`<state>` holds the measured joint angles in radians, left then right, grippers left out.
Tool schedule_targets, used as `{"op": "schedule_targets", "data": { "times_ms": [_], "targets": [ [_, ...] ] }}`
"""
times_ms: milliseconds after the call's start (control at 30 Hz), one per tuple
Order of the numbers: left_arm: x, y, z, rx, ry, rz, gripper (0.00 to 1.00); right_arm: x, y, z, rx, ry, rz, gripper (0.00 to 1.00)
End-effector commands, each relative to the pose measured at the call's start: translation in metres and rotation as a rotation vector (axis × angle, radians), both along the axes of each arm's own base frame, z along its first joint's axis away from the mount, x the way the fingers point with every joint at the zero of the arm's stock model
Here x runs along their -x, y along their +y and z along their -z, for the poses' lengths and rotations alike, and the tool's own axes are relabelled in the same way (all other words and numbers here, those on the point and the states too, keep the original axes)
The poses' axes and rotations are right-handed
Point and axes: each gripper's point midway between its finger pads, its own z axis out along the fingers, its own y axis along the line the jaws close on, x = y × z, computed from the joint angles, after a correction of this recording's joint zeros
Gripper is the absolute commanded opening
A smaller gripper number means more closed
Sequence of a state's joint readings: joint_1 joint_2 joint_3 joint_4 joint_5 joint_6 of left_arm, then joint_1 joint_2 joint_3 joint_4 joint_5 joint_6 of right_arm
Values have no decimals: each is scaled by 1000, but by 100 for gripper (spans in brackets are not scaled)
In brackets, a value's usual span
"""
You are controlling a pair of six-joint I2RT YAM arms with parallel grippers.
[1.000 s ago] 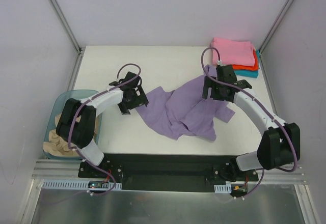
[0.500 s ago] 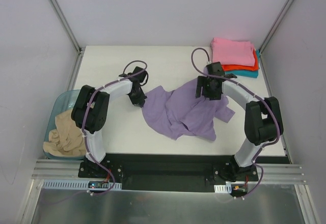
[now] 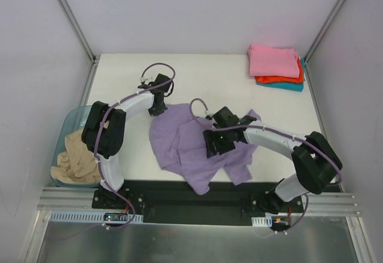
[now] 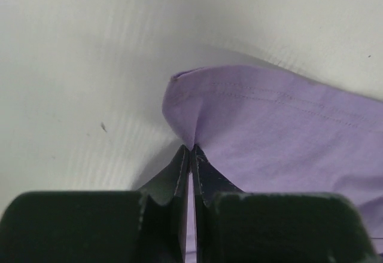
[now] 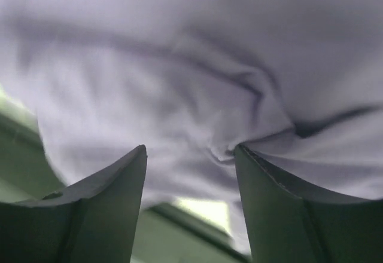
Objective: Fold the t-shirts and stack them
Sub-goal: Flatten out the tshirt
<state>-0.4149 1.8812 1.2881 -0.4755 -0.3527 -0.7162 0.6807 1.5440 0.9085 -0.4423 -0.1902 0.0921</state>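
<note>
L gripper [image 4: 191,149]: fingers pinched tight on lavender t-shirt [image 3: 179,146] hem. R gripper [image 5: 190,148]: fingers spread wide at bunched fabric; contact unclear, view blurred.

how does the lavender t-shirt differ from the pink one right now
The lavender t-shirt lies rumpled and unfolded mid-table; the pink t-shirt is folded flat at the far right corner. The lavender one rests directly on the table; the pink one tops the orange-red shirt and teal shirt. The left tool pinches the lavender one's edge; no tool touches the pink one. Both are plain, single-coloured.
</note>
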Motion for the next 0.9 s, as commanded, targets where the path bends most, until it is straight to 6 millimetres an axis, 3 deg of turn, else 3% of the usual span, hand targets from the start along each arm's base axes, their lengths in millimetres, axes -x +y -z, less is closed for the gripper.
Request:
{"op": "schedule_targets", "data": {
  "times_ms": [0,100,133,200,233,333,433,600,867],
  "targets": [
    [-23,13,-59,-49,-159,27,0,36,33,-67,-133,-89,-195,68],
    [-20,11,-70,-22,-181,45,0,-7,15,-103,-134,-233,-82,82],
    [-17,9,-69,-8,-180,55,0,-23,1,-108,-97,-277,-26,88],
    [-14,7,-76,13,-197,66,0,-52,-31,-112,-31,-281,102,90],
    [-11,5,-74,29,-193,76,0,-67,-57,-110,18,-275,198,91],
    [-2,3,-78,60,-204,92,0,-75,-114,-92,182,-196,373,90],
    [5,1,-80,89,-212,102,0,-76,-154,-71,246,-125,485,90],
    [14,-2,-86,141,-246,92,0,-96,-186,-36,306,-85,623,87],
    [25,0,-83,164,-248,88,0,-118,-177,-1,290,-16,668,74]
  ]
}}
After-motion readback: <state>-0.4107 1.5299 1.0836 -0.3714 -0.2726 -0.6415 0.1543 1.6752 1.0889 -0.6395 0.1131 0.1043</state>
